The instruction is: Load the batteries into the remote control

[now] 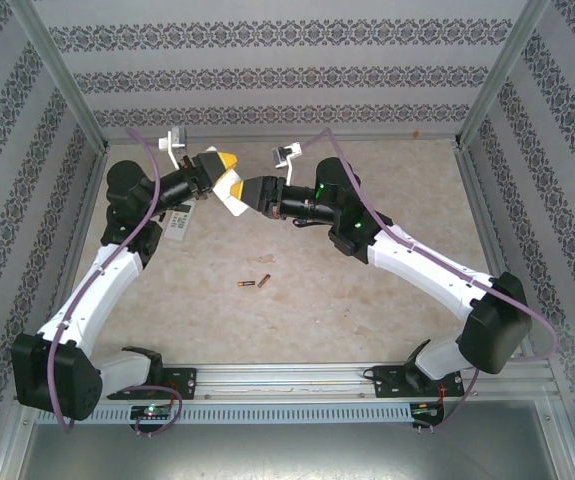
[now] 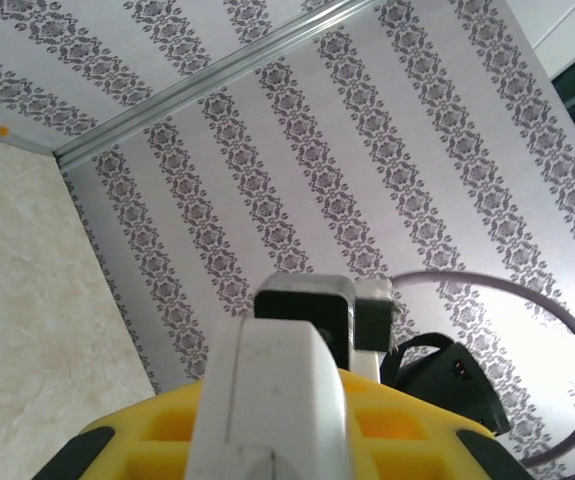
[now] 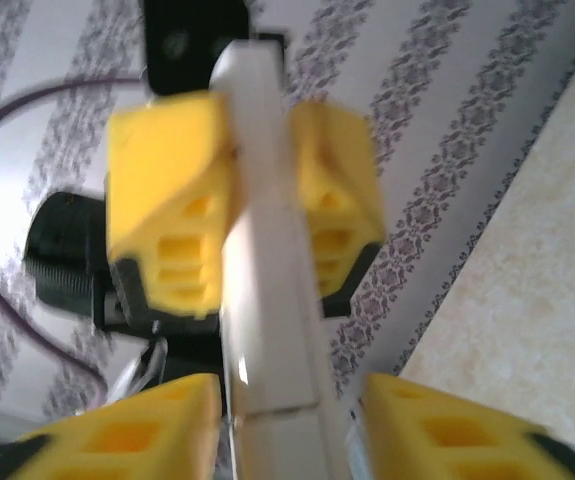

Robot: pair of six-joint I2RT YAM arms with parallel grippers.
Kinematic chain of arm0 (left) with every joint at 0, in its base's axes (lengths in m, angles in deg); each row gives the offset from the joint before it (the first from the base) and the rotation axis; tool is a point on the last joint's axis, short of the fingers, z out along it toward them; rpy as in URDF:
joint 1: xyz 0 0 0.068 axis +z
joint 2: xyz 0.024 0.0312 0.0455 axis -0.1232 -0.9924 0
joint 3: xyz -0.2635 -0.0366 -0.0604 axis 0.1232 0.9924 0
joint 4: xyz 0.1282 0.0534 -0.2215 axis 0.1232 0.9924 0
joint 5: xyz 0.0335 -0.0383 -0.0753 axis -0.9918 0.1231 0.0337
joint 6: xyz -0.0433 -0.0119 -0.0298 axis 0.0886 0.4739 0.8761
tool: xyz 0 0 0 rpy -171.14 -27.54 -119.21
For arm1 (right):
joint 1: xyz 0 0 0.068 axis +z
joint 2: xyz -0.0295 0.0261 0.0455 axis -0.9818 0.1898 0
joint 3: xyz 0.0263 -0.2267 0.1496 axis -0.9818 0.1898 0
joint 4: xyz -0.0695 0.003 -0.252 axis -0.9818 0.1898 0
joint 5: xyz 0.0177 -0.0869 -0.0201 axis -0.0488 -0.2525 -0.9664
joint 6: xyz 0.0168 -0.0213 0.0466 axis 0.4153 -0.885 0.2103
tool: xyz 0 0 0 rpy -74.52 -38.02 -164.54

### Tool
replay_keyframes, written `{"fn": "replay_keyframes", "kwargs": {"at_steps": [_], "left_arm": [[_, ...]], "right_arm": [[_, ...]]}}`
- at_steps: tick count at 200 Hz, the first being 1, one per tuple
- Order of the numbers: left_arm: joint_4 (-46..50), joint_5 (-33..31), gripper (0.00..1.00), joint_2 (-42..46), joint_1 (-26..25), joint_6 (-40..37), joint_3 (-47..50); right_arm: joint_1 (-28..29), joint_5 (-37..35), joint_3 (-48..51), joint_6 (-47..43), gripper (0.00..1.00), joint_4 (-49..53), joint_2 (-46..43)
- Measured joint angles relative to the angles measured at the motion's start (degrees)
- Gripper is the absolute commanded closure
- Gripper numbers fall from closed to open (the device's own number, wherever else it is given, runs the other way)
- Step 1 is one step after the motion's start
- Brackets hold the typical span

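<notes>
A white remote control point(image 1: 233, 197) hangs in the air at the back middle, between the two grippers. My left gripper point(image 1: 224, 172) is shut on it; its yellow fingers point(image 3: 167, 200) clamp both sides of the remote point(image 3: 267, 250). My right gripper point(image 1: 251, 193) is open around the remote's other end, with a gap between the remote and its right finger point(image 3: 447, 430). In the left wrist view the remote point(image 2: 267, 400) stands up between the yellow pads. The batteries point(image 1: 252, 283), small dark cylinders with orange ends, lie on the table in the middle.
A second white remote point(image 1: 178, 223) lies on the table under the left arm. Patterned walls close the table at the back and both sides. Purple cables loop over both arms.
</notes>
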Motion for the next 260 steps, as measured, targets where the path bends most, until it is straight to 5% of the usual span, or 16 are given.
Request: {"fn": "replay_keyframes", "kwargs": {"at_steps": [54,94,135,208,240,260], "left_arm": [[0.72,-1.73,0.95,0.17,-0.04,-5.07,3.41],[3.13,-3.58,0.98,0.48,-0.81,-6.78,3.67],[3.39,-7.69,0.98,0.42,-0.85,-8.04,5.81],[3.04,-12.15,0.99,-0.94,-1.16,-8.02,6.05],[1.88,-14.64,0.98,-2.29,-1.05,-8.00,6.03],[1.05,-15.34,0.99,-3.87,-1.05,-7.96,6.01]], "right_arm": [[2.75,-10.67,5.09,2.73,0.72,0.81,-2.23],[3.50,-13.31,8.98,4.48,0.57,-2.47,-3.17],[3.50,-14.95,12.48,6.10,0.70,-4.15,-3.37],[2.97,-16.26,19.47,7.45,0.77,-4.85,-7.72],[2.16,-16.33,23.98,7.52,0.93,-1.81,-8.98],[0.72,-16.50,25.88,6.67,0.94,0.15,-10.86]]}}
